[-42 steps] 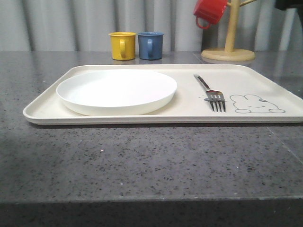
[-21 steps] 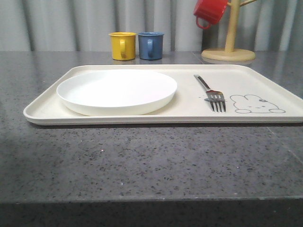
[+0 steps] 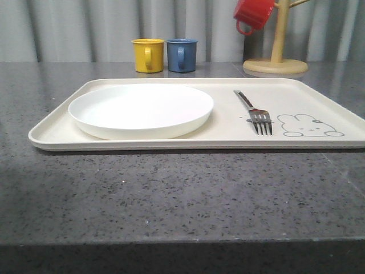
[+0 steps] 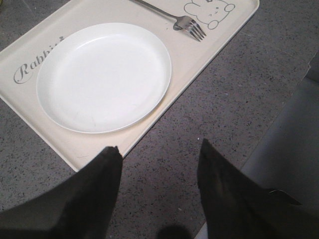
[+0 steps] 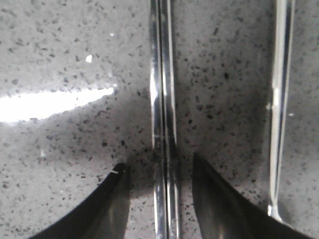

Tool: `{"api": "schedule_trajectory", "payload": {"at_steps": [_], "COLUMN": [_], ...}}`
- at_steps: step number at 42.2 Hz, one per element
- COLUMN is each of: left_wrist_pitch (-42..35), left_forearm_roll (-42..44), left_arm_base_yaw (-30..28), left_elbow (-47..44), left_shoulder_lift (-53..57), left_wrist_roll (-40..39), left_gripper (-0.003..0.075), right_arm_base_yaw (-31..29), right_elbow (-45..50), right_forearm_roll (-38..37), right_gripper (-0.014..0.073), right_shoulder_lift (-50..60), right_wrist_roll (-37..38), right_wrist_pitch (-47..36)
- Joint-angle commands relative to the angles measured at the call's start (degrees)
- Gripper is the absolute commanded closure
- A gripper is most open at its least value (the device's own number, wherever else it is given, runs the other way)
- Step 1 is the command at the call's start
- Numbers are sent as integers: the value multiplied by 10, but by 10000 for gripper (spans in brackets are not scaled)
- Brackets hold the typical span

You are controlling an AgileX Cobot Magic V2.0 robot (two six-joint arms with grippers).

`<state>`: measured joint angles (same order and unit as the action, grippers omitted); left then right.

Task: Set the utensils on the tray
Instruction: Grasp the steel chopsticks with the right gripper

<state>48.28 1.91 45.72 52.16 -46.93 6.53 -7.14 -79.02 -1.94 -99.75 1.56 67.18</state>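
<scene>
My right pincer is down close over the speckled grey counter, its two dark fingers spread apart with the pair of chopsticks running straight between them; the sticks lie side by side, touching each other, flat on the stone, and neither finger appears to press on them, though this close I cannot be sure. Just beside them lies another slim silver handle, which I take for the spoon, though its bowl is out of sight. My left pincer hangs over the counter near the tray's edge, fingers apart and holding nothing. The cream tray sits flat on the counter with the round white plate on its left part and the fork to the right of the plate, tines toward me, just beside the line-drawn bunny. Behind the tray stand a yellow mug and a blue mug close together, and a red mug hangs on a wooden mug tree.
</scene>
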Motion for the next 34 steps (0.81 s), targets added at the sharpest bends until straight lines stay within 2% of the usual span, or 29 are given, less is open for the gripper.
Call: {"api": "schedule_trajectory", "payload": {"at_steps": [1,6,13,17,25,34], "left_wrist_pitch": [-43,-43,-43,-43,-43,-43], "left_forearm_roll": [-1,-1,-1,-1,-1,-1], "left_arm_base_yaw": [4,4,4,4,4,4], "left_elbow": [15,15,15,15,15,15], "left_shoulder_lift": [2,2,2,2,2,2], "left_wrist_roll": [-6,-6,-6,-6,-6,-6], "left_gripper": [365,365,365,365,365,365], "right_arm_base_yaw": [-4,-4,-4,-4,15,76], "right_elbow": [-14,-14,-14,-14,-29,-55], "right_forearm_roll": [1,2,3,6,57,149], "right_gripper": [265,308,534,610,629,629], "right_shoulder_lift": [14,12,12,13,34,47], "right_wrist_roll": [-7,-7,-7,-7,-16,-26], "right_wrist_pitch": [-5,-4,-6,-6,1,2]}}
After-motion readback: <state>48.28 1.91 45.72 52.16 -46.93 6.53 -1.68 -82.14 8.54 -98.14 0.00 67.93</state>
